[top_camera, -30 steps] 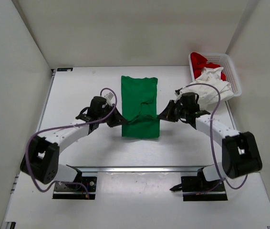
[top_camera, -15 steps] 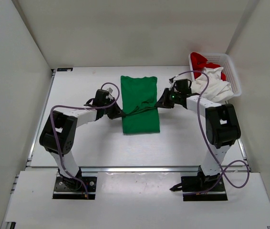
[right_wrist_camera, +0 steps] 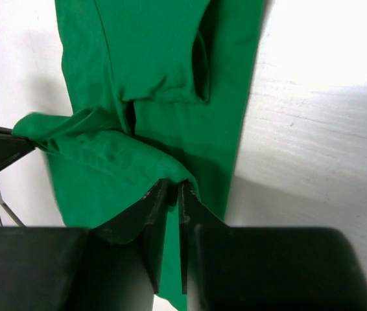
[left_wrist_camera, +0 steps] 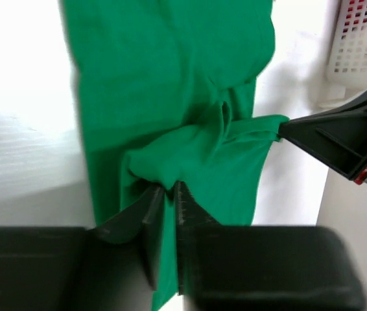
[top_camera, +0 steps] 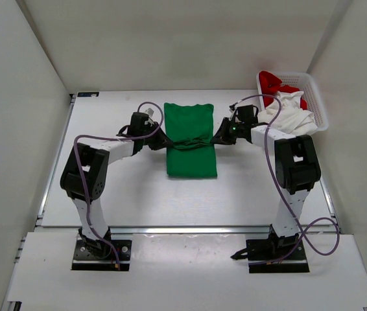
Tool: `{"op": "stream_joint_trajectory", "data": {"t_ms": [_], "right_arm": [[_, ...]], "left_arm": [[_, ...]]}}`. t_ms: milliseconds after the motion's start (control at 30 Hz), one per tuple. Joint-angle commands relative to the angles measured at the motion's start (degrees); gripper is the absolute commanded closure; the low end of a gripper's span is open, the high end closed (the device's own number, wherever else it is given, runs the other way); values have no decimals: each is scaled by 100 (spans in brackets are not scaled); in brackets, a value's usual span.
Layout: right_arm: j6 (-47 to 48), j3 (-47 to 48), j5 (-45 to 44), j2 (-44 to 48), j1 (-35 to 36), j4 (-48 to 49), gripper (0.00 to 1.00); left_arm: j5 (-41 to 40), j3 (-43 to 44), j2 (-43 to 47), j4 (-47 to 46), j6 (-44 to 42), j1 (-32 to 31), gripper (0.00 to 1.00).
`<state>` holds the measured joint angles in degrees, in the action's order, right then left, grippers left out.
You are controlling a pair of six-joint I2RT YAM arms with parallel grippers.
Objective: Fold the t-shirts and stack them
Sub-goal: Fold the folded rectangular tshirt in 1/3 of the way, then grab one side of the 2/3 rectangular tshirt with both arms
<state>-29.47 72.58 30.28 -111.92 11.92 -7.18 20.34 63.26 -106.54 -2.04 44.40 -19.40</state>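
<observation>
Since 1 s ago: both arms are reaching further out from the bases, carrying the near part of green tee (top_camera: 191,162) w/ them; tee is now lying shorter front-to-back.
- Item 1, L gripper (left_wrist_camera: 168,188): fingers are sitting nearly together, only a thin slit showing, pinching a bunched fold at tee's left edge.
- Item 2, R gripper (right_wrist_camera: 174,184): same, pinching a fold at tee's right edge. Cloth is pulling to a peak at each tip.
- Item 3, green tee: lying mid-table (top_camera: 106,188) between my 2 grippers, w/ a raised ridge running across it tip to tip. Far part is lying smooth.
- Item 4, white tee (top_camera: 294,118): slumping over near rim of basket (top_camera: 321,107), far right corner.
- Item 5, red tee (top_camera: 272,81): sitting in basket, behind white tee.
</observation>
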Motion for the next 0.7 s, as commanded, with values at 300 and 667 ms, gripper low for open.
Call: {"op": "stream_joint_trajectory", "data": {"t_ms": [300,667], "right_arm": [[355,-14,-716,1232,169,-135,66],[-216,-1807,-216,1594,987,1079,99]], "left_arm": [[-153,-401,1390,-270,51,42,67],[207,-2458,1312,-1624,631,-671,71]]}}
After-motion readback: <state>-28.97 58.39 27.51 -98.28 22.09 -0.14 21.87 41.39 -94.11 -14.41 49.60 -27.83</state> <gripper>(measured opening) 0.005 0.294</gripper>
